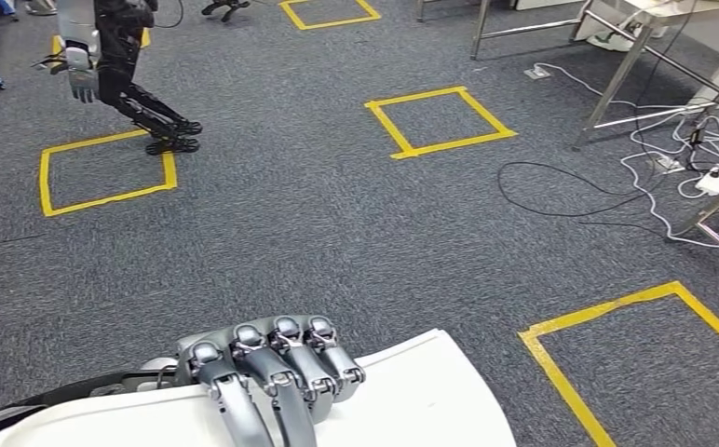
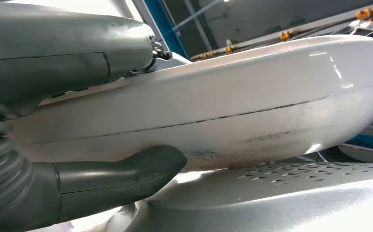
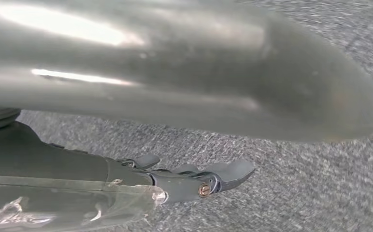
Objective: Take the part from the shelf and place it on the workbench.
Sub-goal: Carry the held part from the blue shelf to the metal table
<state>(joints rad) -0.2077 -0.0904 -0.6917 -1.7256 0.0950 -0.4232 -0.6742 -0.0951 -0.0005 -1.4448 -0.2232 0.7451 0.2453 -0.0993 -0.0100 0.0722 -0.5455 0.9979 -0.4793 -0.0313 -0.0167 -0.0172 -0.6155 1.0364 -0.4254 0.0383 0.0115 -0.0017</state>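
The part (image 1: 421, 396) is a large white curved shell, low in the head view. My left hand (image 1: 267, 368) grips its far edge, with the fingers hooked over the top. In the left wrist view the part (image 2: 252, 96) sits between the fingers above and the thick thumb (image 2: 121, 176) below. The right wrist view has my right hand (image 3: 194, 181) hanging over grey carpet, fingers stretched out with nothing in them.
Grey carpet (image 1: 318, 214) carries yellow tape squares (image 1: 440, 121), one (image 1: 617, 354) close on my right. Another humanoid robot (image 1: 118, 65) stands far left. Metal table legs (image 1: 617, 84) and loose cables (image 1: 672, 158) lie far right.
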